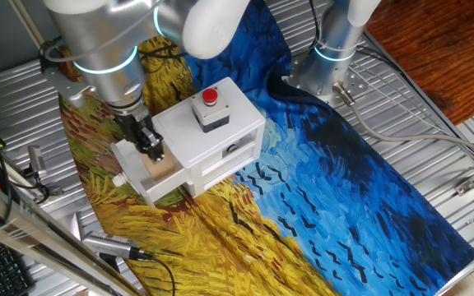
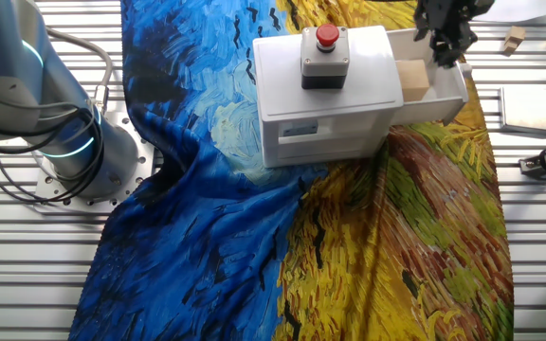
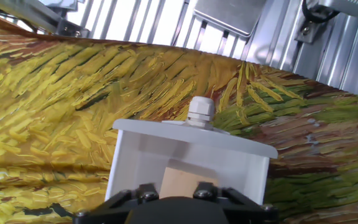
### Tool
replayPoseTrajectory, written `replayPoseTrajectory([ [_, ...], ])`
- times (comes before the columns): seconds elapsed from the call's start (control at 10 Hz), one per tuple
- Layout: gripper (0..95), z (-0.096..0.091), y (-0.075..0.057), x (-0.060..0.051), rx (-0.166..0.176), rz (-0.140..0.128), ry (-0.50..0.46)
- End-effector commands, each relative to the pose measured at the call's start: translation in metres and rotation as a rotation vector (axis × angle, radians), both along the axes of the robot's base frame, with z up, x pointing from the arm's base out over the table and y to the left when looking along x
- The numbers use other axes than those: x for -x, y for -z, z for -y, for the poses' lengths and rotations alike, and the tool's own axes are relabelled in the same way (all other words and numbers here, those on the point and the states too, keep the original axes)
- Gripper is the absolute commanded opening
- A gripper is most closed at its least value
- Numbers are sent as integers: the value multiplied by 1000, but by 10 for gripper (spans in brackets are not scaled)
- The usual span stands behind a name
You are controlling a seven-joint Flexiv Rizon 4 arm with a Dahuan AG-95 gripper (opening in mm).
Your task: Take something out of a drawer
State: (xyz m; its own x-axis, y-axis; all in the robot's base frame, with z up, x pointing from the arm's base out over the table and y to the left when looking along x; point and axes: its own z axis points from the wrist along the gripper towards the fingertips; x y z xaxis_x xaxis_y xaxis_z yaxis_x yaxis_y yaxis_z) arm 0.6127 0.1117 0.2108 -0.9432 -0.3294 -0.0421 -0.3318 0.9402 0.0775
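The white drawer (image 1: 128, 154) is pulled out of the white box (image 1: 225, 123), knob (image 3: 201, 111) pointing away from it. The tan wooden block (image 1: 161, 168) lies inside the drawer; it also shows in the other fixed view (image 2: 412, 78) and the hand view (image 3: 185, 179). My gripper (image 1: 153, 152) hangs just above the drawer over the block, and the fingers look parted to either side of it. In the other fixed view the gripper (image 2: 446, 49) is at the drawer's (image 2: 439, 104) far end. In the hand view the gripper (image 3: 174, 198) shows its black base and the fingers on either side of it.
A red push-button (image 1: 210, 96) on a grey base sits on top of the box. A second arm's base (image 1: 336, 49) stands behind on the ribbed metal table. A painted cloth (image 1: 319, 189) covers the table. A loose wood piece (image 2: 513, 38) and a metal plate (image 2: 529, 104) lie beyond the drawer.
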Motion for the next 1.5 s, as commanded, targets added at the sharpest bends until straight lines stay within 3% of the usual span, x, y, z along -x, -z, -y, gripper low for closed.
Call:
replayPoseTrajectory([
  [0.1,950,0,2,-1,4,-3,3],
  [0.9,950,5,31,2,16,6,11],
  [1.0,760,5,34,3,16,6,15],
  [1.5,760,7,52,8,17,-2,23],
])
